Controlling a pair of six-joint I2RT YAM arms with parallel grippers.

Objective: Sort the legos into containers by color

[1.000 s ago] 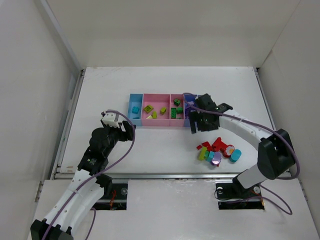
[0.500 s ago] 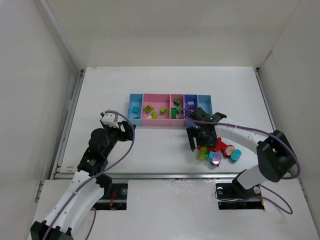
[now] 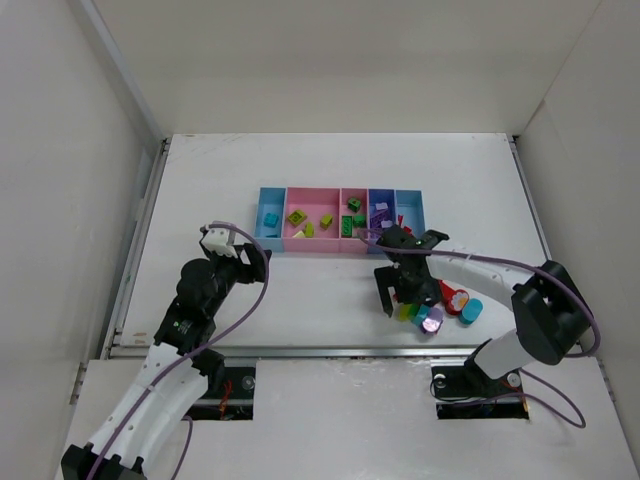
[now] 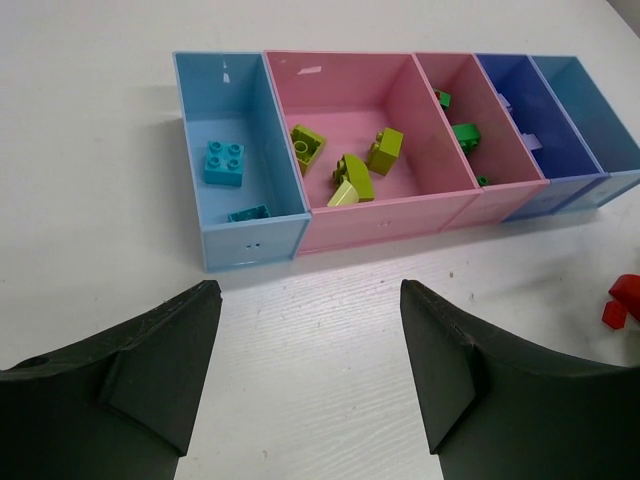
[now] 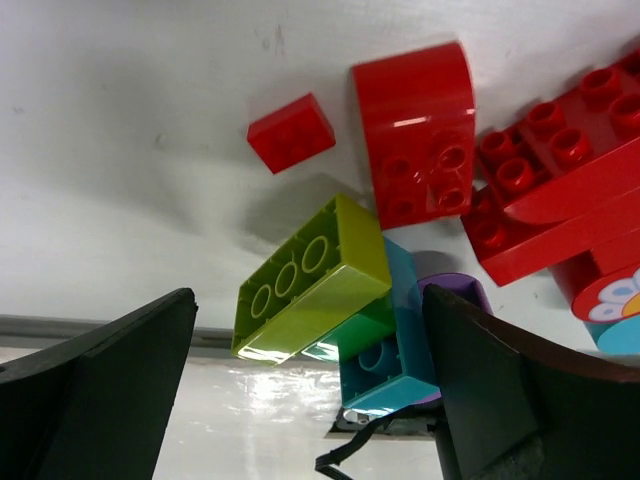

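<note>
Right gripper [image 5: 308,300] sits low over the loose heap of small plastic bricks [image 3: 445,297] on the white tabletop [image 3: 320,290], its two black fingers spread wide and clamping nothing. Right between them lies a lime-yellow rectangular brick [image 5: 300,290], overlapping a cyan brick [image 5: 385,370]. A rounded red brick [image 5: 415,130] and a small flat red piece [image 5: 290,132] lie just beyond it. Over on the other side, the left gripper [image 4: 308,300] hangs parted and empty above bare tabletop, facing the row of five joined open plastic bins [image 4: 380,225]. Cyan pieces [image 4: 224,163] in the light blue end bin [image 4: 235,130], lime pieces [image 4: 345,175] in the wide pink bin [image 4: 340,80], green pieces [image 4: 465,135] in the narrow pink bin [image 4: 475,95]
</note>
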